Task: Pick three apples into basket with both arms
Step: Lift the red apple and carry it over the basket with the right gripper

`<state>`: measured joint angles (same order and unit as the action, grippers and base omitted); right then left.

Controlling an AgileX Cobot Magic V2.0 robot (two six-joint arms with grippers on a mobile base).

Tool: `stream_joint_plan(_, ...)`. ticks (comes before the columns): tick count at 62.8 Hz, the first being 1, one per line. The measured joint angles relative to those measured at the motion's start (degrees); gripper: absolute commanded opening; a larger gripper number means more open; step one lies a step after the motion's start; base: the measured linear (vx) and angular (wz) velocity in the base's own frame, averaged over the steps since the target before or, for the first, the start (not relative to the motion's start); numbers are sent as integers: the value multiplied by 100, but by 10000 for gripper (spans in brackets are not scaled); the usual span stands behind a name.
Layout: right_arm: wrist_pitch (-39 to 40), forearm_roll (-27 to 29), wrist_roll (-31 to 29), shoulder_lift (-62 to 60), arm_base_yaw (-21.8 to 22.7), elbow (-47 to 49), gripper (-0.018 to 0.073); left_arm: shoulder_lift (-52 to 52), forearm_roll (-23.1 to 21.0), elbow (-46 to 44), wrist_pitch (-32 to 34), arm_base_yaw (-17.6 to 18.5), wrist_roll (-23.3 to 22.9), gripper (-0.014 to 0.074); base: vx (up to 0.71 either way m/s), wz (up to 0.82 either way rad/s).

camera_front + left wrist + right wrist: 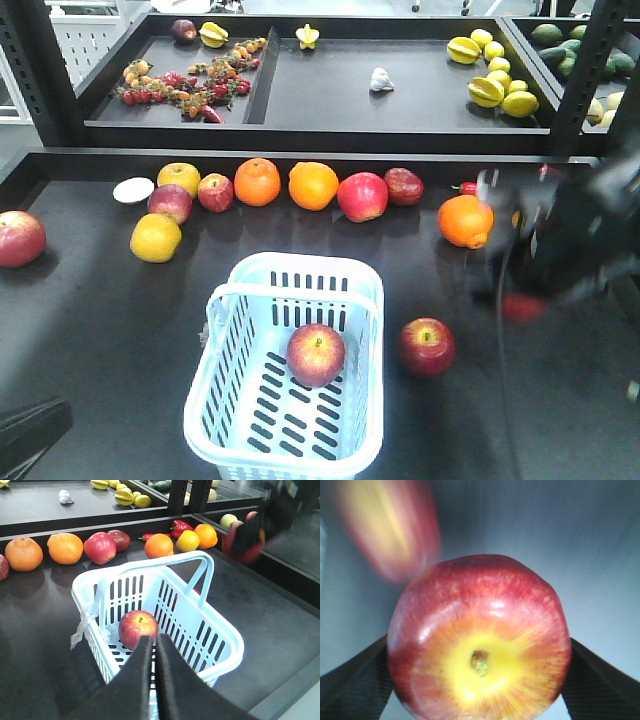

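The pale blue basket (362, 300) stands at the front middle of the black table. One red apple (316, 354) lies inside it, also seen in the left wrist view as the apple (138, 627) on the basket (220, 645) floor. A second apple (427, 346) rests on the table just right of the basket. My right gripper (479, 680) is shut on a third apple (479, 630), its fingers (355, 680) pressing both sides. That arm (560, 250) is blurred at the right. My left gripper (154, 640) is shut and holds nothing, hovering to the left of the basket and in front of it.
A row of oranges (258, 181) and other apples (362, 196) lines the back of the table, with an orange (465, 221) near the right arm. A large apple (20, 238) sits at the far left. Raised black trays (300, 90) of small fruit stand behind.
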<state>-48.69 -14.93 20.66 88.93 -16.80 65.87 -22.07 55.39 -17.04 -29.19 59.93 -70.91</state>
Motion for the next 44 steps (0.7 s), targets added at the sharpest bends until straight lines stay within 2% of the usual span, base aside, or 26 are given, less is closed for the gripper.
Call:
stream_joint_plan(6, -444, 183, -358, -109, 0, 752, 125, 0, 0, 0, 0, 0, 0, -6, 0, 0)
stream_joint_plan(18, -1389, 903, -1154, 117, 0, 2165, 134, 0, 0, 0, 0, 0, 0, -6, 0, 0)
stream_joint_plan(28, -1753, 1438, -1580, 501, -72, 2769, 139, 0, 0, 0, 0, 0, 0, -6, 0, 0)
stream_joint_plan(44, -1659, 1493, -1832, 1251, -923, 2939, 145, 0, 0, 0, 0, 0, 0, -6, 0, 0)
